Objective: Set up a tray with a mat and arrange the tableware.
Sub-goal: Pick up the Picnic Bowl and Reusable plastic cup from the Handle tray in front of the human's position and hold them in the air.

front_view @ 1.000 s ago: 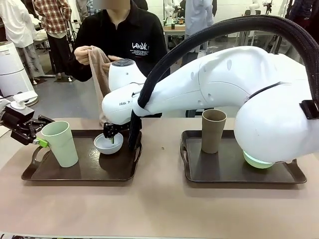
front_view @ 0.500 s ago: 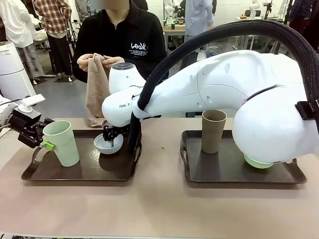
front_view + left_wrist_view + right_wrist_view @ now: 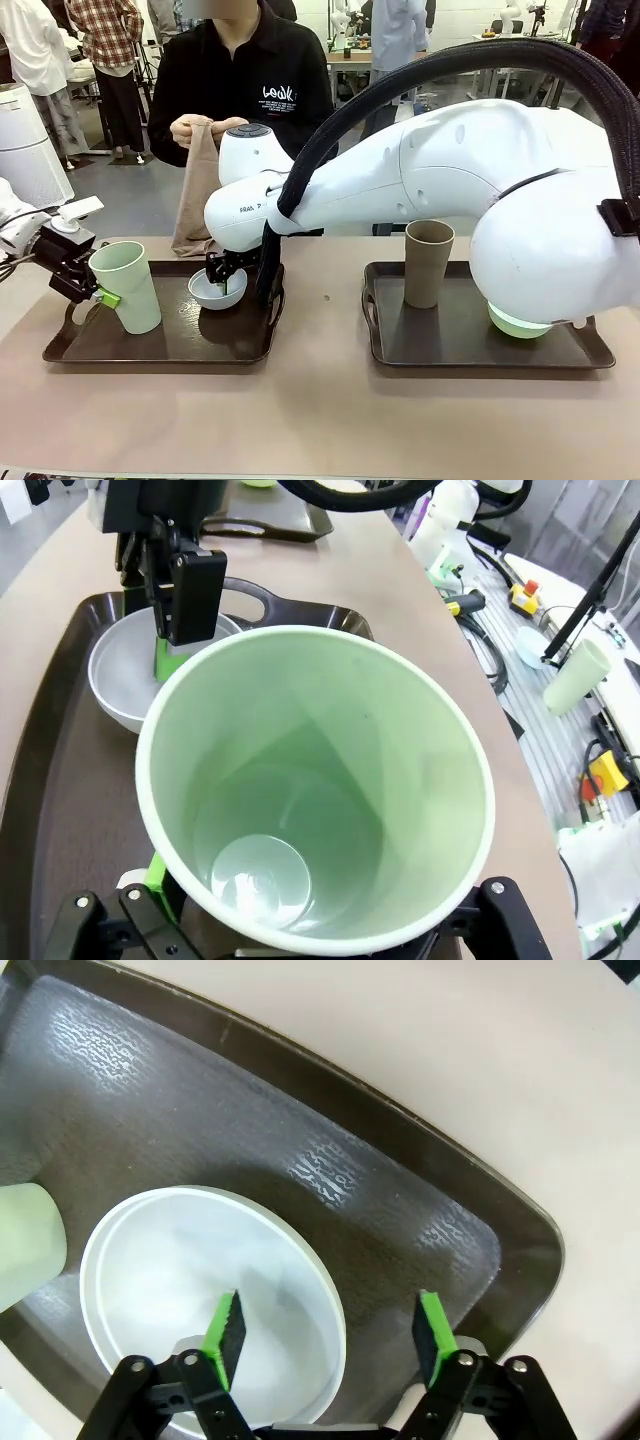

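Left hand (image 3: 108,297): clamped on the pale green cup (image 3: 127,285), gripping it by the side about halfway up.
Pale green cup: tilted, at the left end of the left tray (image 3: 160,345); its base is at the tray floor, possibly just clear of it.
Right hand (image 3: 328,1332): fingers apart, astride the rim of the white bowl (image 3: 217,290), with one pad inside the bowl and the other outside over the tray.
White bowl: on the left tray, just beside the green cup.
Taupe-brown cup (image 3: 428,263): upright on the right tray (image 3: 440,345).
Mint green bowl (image 3: 515,322): on the right tray, partly hidden under the right arm.
Worktop (image 3: 320,410): carries both trays, side by side and apart.
Person (image 3: 250,80): at the far side, holding up a brown cloth mat (image 3: 193,200).
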Controlling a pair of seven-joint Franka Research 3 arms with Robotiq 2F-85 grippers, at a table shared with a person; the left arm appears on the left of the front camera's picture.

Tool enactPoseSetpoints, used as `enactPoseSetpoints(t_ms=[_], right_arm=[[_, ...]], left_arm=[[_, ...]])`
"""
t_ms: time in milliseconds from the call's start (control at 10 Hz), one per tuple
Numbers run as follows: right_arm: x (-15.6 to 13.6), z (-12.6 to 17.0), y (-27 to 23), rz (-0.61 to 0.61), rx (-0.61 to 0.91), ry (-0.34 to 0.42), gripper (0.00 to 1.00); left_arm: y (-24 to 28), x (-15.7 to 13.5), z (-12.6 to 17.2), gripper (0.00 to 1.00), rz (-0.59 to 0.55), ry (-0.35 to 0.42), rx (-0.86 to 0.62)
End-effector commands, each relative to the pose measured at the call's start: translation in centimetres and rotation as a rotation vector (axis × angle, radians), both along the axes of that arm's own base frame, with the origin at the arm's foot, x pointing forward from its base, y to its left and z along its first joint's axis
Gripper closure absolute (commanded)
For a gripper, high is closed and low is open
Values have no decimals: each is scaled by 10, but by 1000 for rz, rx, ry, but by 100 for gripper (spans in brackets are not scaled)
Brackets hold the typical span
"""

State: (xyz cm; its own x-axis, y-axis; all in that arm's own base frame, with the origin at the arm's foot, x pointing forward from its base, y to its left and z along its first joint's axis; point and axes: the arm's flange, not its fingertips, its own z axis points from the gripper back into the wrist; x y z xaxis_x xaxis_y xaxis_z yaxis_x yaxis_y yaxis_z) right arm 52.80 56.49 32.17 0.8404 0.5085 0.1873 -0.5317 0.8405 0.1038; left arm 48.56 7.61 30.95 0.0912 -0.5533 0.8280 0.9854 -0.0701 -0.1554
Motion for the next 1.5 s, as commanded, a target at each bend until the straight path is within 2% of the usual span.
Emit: enactPoseSetpoints(t_ms=[0, 100, 200, 300, 400, 500, 600, 800, 900, 1100, 1300, 1400], right_arm=[[5, 2, 2, 20, 13, 37, 100], [4, 4, 2, 20, 12, 32, 100], [2, 6, 3, 22, 10, 27, 100], [2, 6, 3, 20, 7, 20, 88], [2, 6, 4, 18, 6, 17, 98], [2, 5, 4, 19, 6, 14, 100], [1, 5, 4, 18, -2, 7, 100], [0, 5, 3, 6, -6, -5, 100], [-1, 6, 3, -5, -13, -16, 100], [-11, 20, -5, -25, -5, 16, 100], [-49, 69, -19, -4, 61, 32, 100], [-73, 101, -28, 7, 82, 2, 100]], left_arm=[[-2, 0, -3, 58, 7, -57, -11], [-2, 0, -2, 100, 8, -58, -7], [-2, -1, -2, 100, 9, -60, -5], [-1, -1, -1, 100, 11, -62, 1], [0, -2, -1, 69, 14, -63, 1], [0, -3, -1, 70, 15, -61, 2], [0, -4, -2, 100, 15, -61, 5], [-1, -6, 6, 100, 22, -80, 13], [-2, -8, 12, 70, 19, -97, 32], [0, -22, 39, 70, 4, -112, 6], [10, -55, 105, 70, 20, -165, -13], [14, -71, 138, 70, 38, -198, 4]])
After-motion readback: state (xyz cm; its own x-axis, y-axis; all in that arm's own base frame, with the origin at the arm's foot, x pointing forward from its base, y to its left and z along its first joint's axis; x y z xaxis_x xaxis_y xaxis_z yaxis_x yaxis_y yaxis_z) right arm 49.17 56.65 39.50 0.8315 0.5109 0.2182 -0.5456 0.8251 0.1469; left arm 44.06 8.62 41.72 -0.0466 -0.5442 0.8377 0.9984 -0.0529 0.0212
